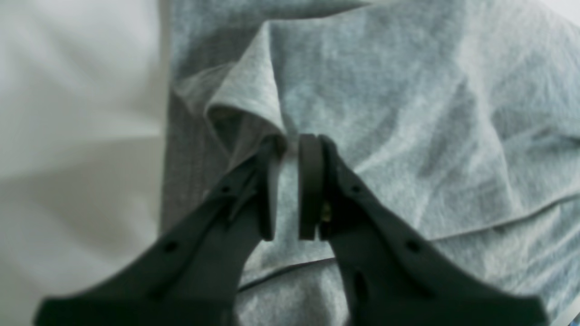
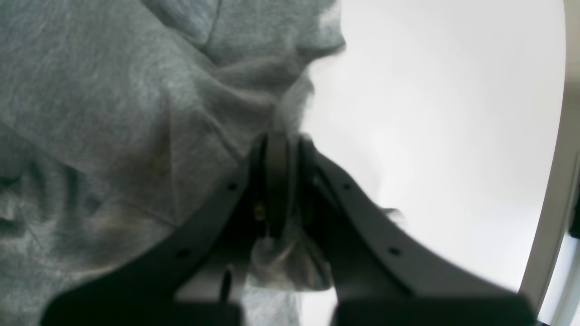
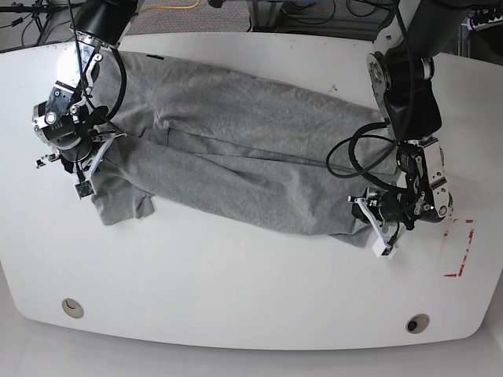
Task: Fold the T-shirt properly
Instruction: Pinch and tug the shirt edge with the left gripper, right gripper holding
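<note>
One grey T-shirt [image 3: 236, 169] lying lengthwise across table [image 3: 236, 290], right claw [image 2: 283, 145] clamped on T-shirt, left claw [image 1: 290, 149] slightly apart.

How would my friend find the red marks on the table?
Start at the big white table, where a grey T-shirt lies. Go to the shirt's end by the left gripper. Just past it, near the table edge, are thin red marks, the only red there.
</note>
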`<state>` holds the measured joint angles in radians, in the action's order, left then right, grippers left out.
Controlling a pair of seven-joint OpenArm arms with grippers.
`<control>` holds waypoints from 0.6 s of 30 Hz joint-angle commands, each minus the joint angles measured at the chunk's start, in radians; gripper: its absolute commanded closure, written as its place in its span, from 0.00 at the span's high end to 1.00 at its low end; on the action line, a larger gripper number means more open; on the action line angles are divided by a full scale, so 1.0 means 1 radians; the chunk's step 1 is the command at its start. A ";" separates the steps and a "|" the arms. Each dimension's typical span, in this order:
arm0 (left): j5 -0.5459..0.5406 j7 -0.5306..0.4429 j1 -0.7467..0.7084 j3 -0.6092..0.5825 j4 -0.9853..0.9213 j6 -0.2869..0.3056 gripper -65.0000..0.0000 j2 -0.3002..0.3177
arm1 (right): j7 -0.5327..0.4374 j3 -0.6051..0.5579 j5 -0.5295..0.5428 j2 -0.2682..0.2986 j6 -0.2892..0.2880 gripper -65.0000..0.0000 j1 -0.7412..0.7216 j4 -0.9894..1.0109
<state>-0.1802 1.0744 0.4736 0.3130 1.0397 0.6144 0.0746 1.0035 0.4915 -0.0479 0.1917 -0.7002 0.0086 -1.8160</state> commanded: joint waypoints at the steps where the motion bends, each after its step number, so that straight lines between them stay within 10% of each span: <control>1: -0.014 -0.012 0.029 -0.002 0.021 0.012 0.04 0.004 | -0.018 0.003 0.007 0.013 0.002 0.01 -0.017 -0.015; 18: -0.011 -0.012 0.034 -0.004 0.080 0.011 0.03 0.009 | -0.018 0.000 0.007 0.013 0.002 0.01 -0.019 -0.015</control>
<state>-0.1799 1.0760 0.4797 0.3119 1.1004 0.6220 0.0776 1.0031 0.4904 -0.0479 0.1913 -0.6998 0.0082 -1.8160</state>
